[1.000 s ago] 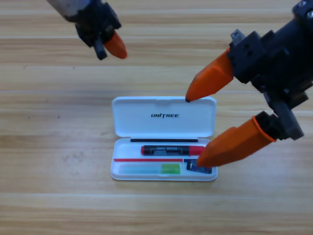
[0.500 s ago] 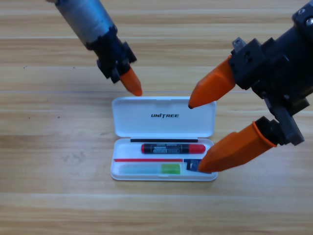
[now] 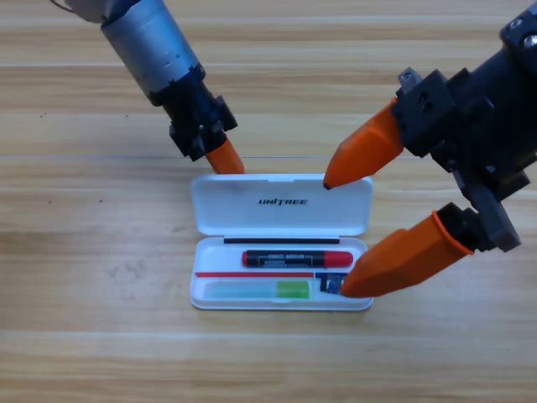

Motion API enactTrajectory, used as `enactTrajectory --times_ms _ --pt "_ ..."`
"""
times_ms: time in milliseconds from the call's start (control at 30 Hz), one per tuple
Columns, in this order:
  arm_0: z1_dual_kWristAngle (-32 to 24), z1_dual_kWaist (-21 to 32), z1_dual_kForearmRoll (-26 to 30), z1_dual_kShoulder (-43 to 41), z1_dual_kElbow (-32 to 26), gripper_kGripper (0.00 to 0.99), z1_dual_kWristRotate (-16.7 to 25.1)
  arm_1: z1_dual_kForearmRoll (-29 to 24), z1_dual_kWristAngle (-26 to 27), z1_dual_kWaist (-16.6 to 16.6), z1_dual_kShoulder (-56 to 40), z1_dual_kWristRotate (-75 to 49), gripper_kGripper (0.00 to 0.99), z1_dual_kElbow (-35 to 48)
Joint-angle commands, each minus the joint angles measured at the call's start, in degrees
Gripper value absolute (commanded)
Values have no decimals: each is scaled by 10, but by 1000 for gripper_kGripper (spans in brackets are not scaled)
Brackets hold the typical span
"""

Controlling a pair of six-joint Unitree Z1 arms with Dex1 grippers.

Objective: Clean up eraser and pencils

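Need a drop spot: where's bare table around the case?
Bare: wood left of the white case, and the strip below it. Crowded: case's top edge, left gripper at the lid; right side, right gripper fingers spread over the eraser.

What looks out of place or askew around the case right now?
Nothing stands out. The black-and-red pencil, green pencil and eraser lie inside the open case; the eraser is partly hidden by the right gripper.

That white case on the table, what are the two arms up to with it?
The white case lies open, with the black-and-red pencil, the green pencil and the eraser already inside. The right pincer hangs wide open over its right end. The left pincer touches the lid's far edge, perhaps to close it.
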Motion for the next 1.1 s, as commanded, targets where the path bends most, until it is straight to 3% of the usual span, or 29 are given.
enactTrajectory --times_ms 33,333,933,1100 --pt "-11 -30 5 21 30 0 6 -12 6 7 31 3 957 11" --pt "8 -75 -22 10 75 0 -1 -12 6 7 27 5 957 10" --pt "69 -131 -138 -8 186 0 -51 -12 9 7 26 9 957 8" --pt "118 -132 -130 -105 198 0 -66 -12 9 7 26 10 957 8"
